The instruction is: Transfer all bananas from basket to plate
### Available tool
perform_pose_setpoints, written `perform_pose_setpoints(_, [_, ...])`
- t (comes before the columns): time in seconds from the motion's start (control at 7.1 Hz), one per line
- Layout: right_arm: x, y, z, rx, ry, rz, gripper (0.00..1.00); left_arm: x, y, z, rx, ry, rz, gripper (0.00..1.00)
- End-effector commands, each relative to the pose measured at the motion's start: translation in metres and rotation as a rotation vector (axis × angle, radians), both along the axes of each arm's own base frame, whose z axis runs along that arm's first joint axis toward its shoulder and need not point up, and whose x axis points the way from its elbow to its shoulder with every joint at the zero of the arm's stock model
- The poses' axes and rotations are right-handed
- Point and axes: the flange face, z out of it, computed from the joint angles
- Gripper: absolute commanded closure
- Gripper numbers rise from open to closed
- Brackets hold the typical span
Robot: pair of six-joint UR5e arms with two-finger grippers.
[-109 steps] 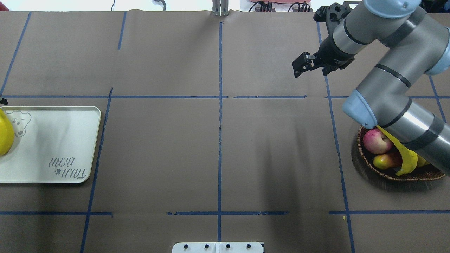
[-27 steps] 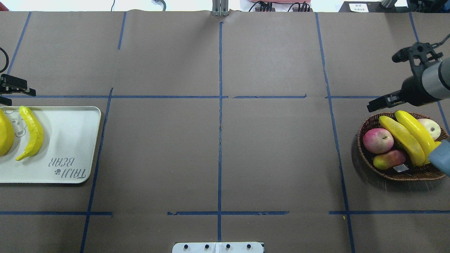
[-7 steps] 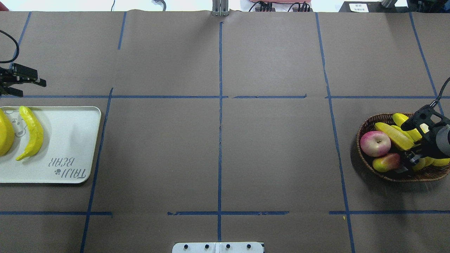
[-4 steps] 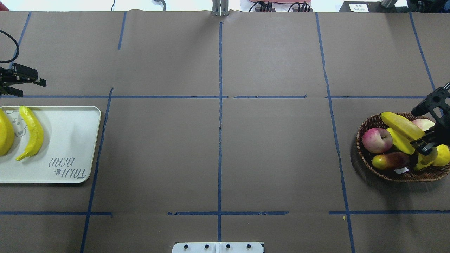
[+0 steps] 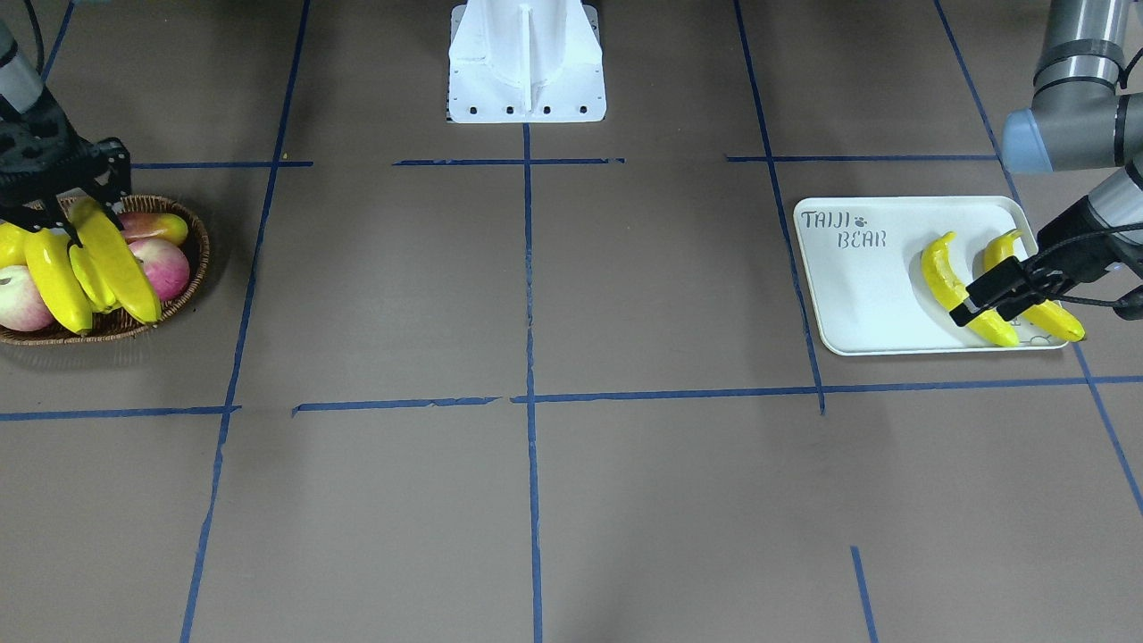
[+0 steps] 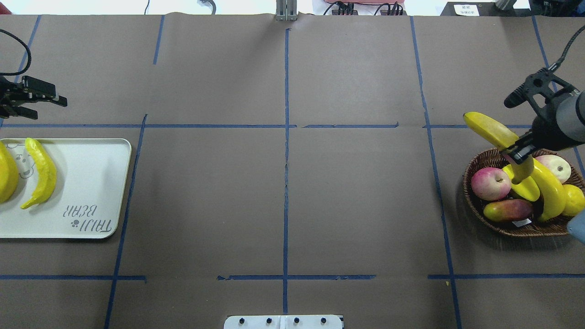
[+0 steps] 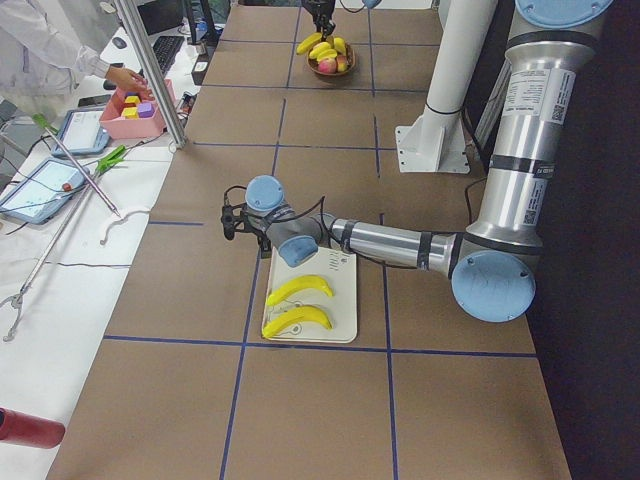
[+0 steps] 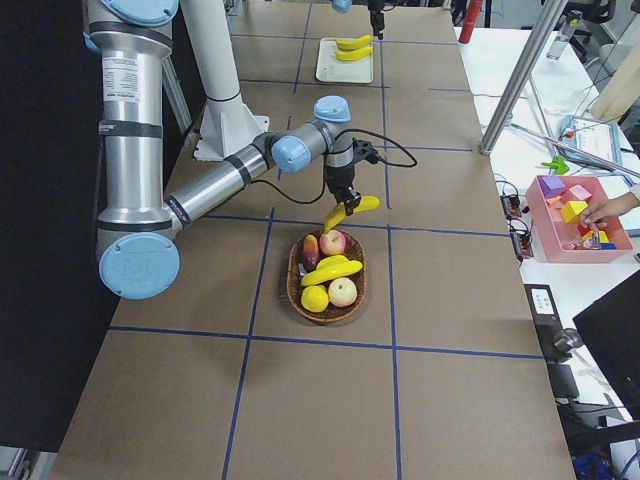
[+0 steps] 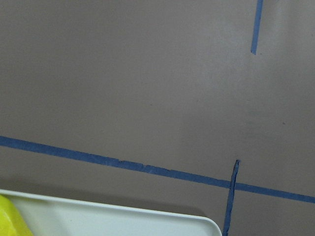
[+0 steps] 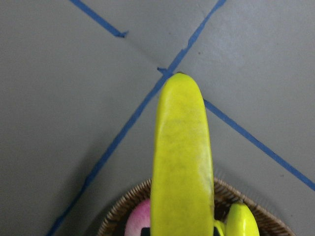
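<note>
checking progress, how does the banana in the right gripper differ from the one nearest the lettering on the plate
The held banana hangs in the air over the basket rim, clamped in the right gripper; the plate banana lies flat on the plate, nothing gripping it. The held banana looks straighter and deeper yellow; the plate banana is more curved and lemon-yellow. Both are long and yellow.

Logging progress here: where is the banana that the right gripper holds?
Overhead view, right side: the banana is clamped in the right gripper, raised above the far rim of the basket.
</note>
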Motion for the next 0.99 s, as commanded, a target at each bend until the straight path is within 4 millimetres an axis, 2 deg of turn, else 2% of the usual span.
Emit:
perform_pose_setpoints(0.0, [-0.061,-0.047,-0.059,-0.100,-0.121,0.135,1.00,0.011,-0.010,-0.025,0.044,0.020,0.012,0.00])
perform_pose_setpoints(0.14, [-0.093,-0.038,-0.078,-0.166,-0.166,0.176,1.00,0.031,-0.010,-0.043,0.071,0.035,0.043,0.00])
perform_pose_setpoints(0.28, [-0.111,-0.030,-0.098,-0.176,-0.258,0.204,0.98,0.053,-0.012,-0.065,0.100,0.052,0.074,0.00])
perform_pose_setpoints(0.42, [-0.130,-0.020,-0.107,-0.189,-0.351,0.223,0.98,0.085,-0.013,-0.094,0.061,0.092,0.084,0.00])
perform_pose_setpoints(0.56, [-0.156,-0.010,-0.121,-0.218,-0.453,0.258,0.98,0.101,-0.023,-0.132,0.019,0.140,0.060,0.00])
perform_pose_setpoints(0.84, [-0.217,-0.002,-0.120,-0.199,-0.641,0.340,0.98,0.125,-0.027,-0.186,-0.011,0.205,0.053,0.00])
